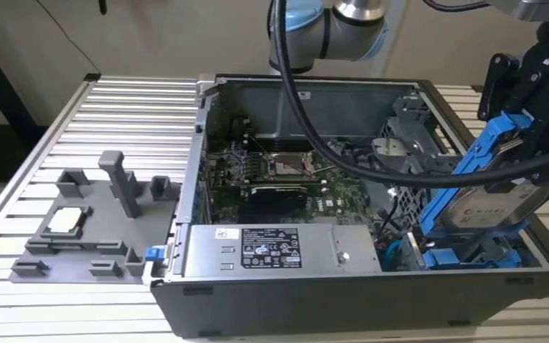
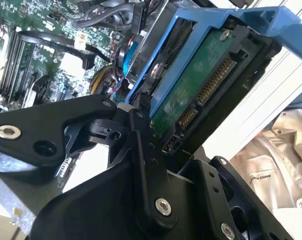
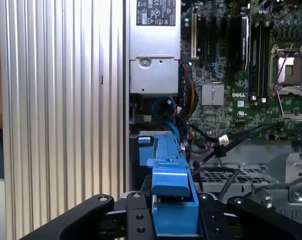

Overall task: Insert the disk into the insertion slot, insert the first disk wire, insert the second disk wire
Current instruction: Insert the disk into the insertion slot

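A: Resting on what?
B: Ribbed metal table [image 1: 131,107], open computer case [image 1: 351,304] on it, white-labelled power supply [image 1: 284,250] inside.
A: Disk [image 1: 489,204]?
B: Tilted over the case's end, exterior view's right; pincer [image 1: 522,125] clamped on it.

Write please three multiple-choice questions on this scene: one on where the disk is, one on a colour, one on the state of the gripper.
1. Where is the disk?
A. Flat on the grey fixture.
B. Tilted at the computer case's end on the exterior view's right.
C. On the power supply.
2. What colour is the disk's carrier?
A. Blue.
B. Red.
C. Yellow.
3. The gripper is:
A. Open and empty.
B. Shut on a cable.
C. Shut on the disk.
Answers: 1 B, it leans steeply over that end; 2 A, blue in both wrist views; 3 C, it clamps the carrier from both sides.
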`<state>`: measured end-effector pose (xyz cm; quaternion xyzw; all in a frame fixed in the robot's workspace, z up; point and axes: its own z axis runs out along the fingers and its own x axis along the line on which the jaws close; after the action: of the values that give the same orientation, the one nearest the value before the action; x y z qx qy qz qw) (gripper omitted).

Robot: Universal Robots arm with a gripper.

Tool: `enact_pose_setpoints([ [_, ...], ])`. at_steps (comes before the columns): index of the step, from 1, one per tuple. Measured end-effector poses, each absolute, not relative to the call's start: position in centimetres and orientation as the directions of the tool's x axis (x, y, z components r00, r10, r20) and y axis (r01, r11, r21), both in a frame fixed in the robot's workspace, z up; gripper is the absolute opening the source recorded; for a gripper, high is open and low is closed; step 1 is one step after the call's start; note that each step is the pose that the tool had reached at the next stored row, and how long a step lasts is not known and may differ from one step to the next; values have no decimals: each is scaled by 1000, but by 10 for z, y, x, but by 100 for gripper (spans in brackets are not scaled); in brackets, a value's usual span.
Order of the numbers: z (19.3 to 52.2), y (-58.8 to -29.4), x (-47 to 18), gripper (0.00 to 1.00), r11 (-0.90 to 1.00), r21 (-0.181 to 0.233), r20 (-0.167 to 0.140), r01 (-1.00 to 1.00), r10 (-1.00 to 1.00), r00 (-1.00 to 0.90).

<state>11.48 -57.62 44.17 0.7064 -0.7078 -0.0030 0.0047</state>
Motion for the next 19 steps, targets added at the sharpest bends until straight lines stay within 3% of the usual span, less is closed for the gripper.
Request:
enact_pose_setpoints([
  [9, 432, -576, 118, 33, 1, 11, 1, -1000, -1000, -1],
  [19, 420, -576, 121, 33, 1, 11, -23, -1000, -1000, -1],
])
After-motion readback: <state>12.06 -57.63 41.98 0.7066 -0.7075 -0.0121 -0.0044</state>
